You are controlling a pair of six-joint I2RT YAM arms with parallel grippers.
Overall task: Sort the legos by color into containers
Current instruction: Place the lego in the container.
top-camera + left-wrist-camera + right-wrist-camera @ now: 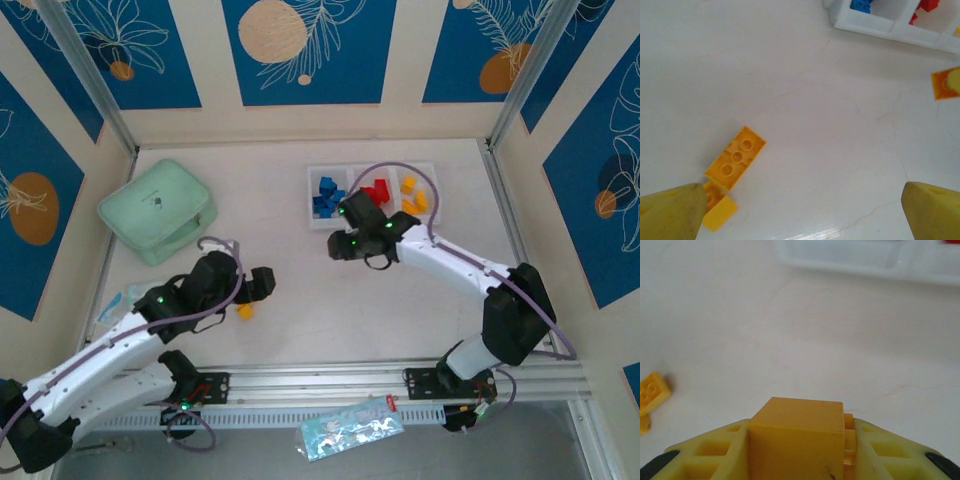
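1. The table (320, 320) is an off-white, faintly glossy surface; the left wrist view shows hairline cracks in it.
2. Cream walls with blue panels (150, 50), printed with leaves and orange discs, enclose it. An aluminium rail (330, 385) runs along the bottom of the frame.
3. A mint green case (157, 210) lies at upper left, and a clear plastic bag (350, 430) lies below the rail.
4. The white tray (355, 169) sits at upper centre. Its compartments hold blue legos (326, 197) on the left, red legos (376, 192) in the middle and yellow-orange legos (413, 195) on the right.
5. The left gripper (802, 215) is spread wide above the table. Two loose yellow bricks (736, 157) lie touching each other by its left finger.
6. The right gripper (796, 460) is clamped on a yellow-orange brick (796, 437), just below the tray.
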